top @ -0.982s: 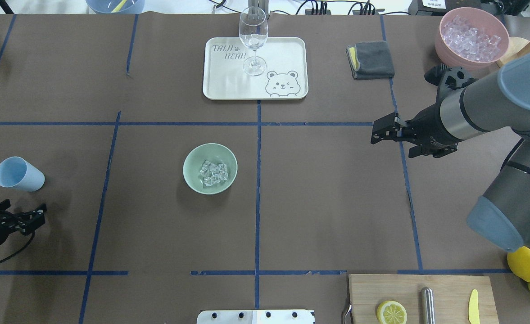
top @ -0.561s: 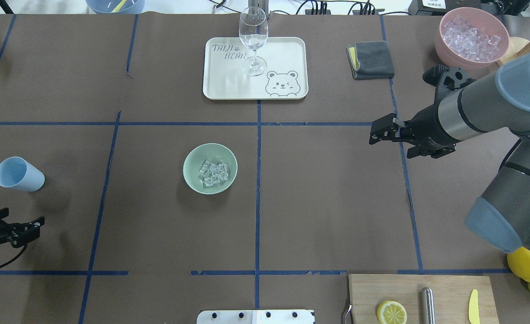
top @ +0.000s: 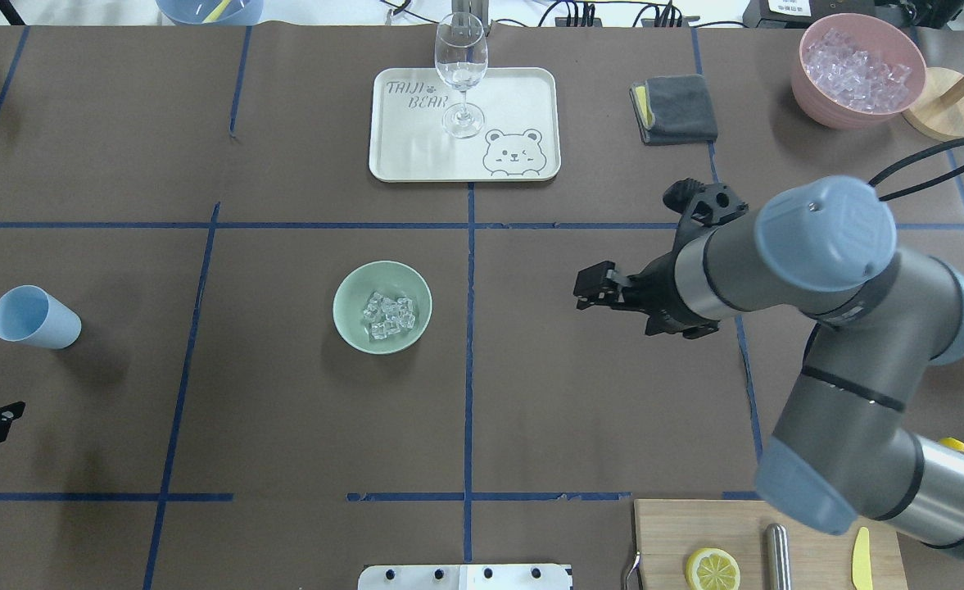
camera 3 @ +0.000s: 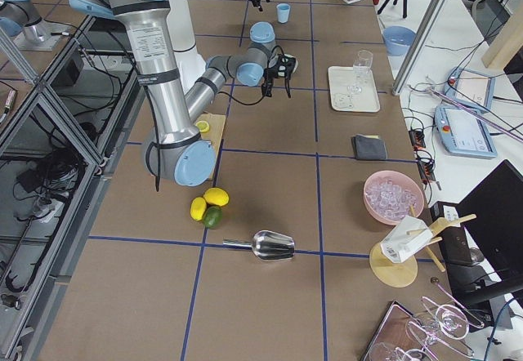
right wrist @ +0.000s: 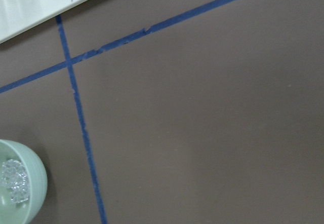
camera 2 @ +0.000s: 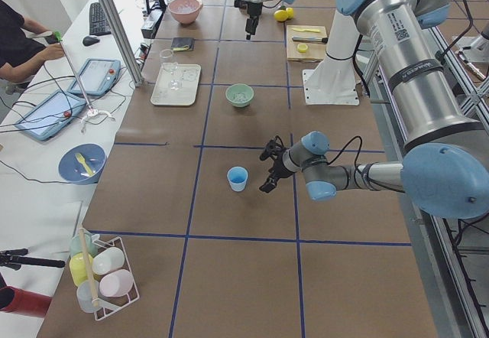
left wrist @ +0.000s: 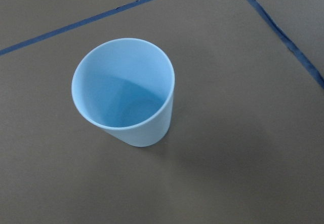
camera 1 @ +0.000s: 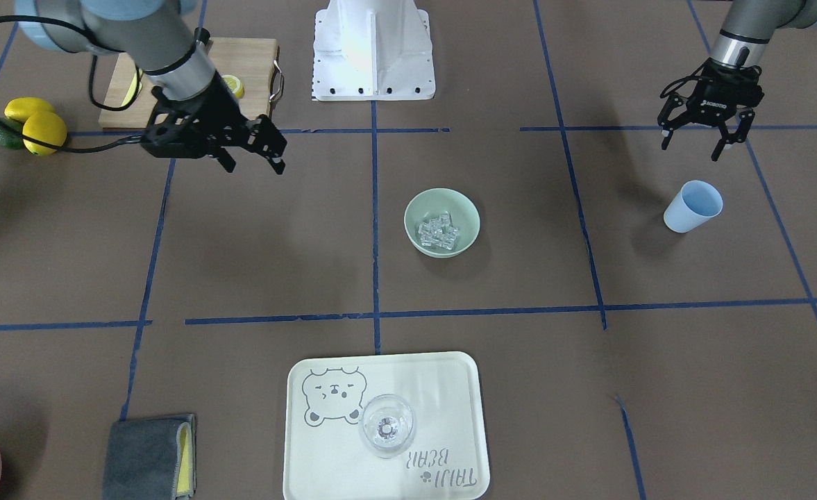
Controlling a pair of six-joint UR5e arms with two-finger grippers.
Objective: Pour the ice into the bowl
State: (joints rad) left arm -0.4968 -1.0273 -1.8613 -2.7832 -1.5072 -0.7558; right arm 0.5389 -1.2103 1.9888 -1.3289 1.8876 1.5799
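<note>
Swinging inward, the right hand (camera 1: 257,161) now hovers at three o'clock of the bowl (top: 353,305) seen from overhead, fingers spread and empty. Ice (top: 389,315) lies inside the bowl on the brown, blue-taped surface (top: 285,410). Pulled back, the left hand (camera 1: 691,147) gapes empty at six o'clock of the cup (top: 35,318).

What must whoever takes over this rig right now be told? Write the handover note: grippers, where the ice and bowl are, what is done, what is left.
Left gripper: open and empty, above the table next to the blue cup, not touching it.
Right gripper: open and empty, off to the side of the green bowl.
Ice: a small pile inside the bowl, near the table's middle. The cup stands upright and empty.
Done: the pour looks complete.
Left: probably grasping the bowl with the right gripper.
</note>
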